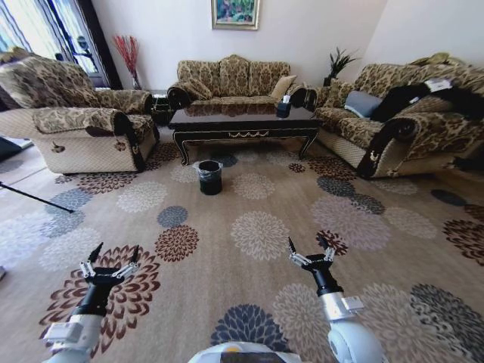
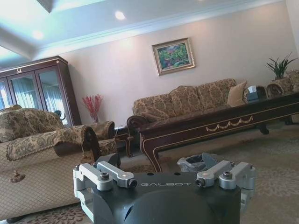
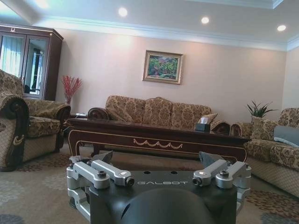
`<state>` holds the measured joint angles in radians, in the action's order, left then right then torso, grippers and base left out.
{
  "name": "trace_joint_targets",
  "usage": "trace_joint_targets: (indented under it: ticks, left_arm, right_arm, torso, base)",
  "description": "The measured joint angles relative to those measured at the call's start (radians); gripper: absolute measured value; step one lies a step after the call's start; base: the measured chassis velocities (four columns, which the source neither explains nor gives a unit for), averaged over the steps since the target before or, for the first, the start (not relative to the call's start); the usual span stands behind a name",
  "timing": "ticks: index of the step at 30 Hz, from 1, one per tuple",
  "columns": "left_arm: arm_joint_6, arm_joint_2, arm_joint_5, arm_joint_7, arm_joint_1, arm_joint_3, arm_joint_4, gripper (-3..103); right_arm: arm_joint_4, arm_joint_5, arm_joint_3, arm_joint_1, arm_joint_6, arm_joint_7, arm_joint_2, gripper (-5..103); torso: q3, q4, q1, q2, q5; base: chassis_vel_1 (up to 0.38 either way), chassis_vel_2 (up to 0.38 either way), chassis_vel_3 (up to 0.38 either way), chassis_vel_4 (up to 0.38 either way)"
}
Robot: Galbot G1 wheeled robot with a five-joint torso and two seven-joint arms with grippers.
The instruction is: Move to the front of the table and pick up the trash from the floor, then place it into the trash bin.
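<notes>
Place: a home living room.
Seating: patterned sofas (image 1: 231,79) and an armchair (image 1: 72,113) stand around the dark coffee table (image 1: 243,125), well ahead of both pincers.
Floor: flowered carpet (image 1: 257,234).
Wall: framed painting (image 3: 162,66), glass cabinet (image 2: 35,88).

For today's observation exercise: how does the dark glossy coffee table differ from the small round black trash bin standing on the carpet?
The dark glossy coffee table is large, rectangular, with gold scroll ornament and curved legs; the small round black trash bin is far smaller and plain. The table carries a tissue box; the bin holds a thin liner bag. Both are dark and stand on the floral carpet.
</notes>
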<state>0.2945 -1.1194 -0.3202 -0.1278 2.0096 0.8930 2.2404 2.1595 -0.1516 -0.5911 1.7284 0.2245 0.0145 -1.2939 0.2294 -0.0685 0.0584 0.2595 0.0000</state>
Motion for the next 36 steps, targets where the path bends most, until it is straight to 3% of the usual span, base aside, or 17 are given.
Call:
trace_joint_targets:
  ticks: [36]
  left_arm:
    - [0.000,0.000,0.000,0.000,0.000,0.000,0.000,100]
  right_arm:
    - [0.000,0.000,0.000,0.000,0.000,0.000,0.000,100]
  torso:
    - [0.090,0.0000,0.046,0.136,0.0000]
  base:
    - [0.000,0.000,0.000,0.000]
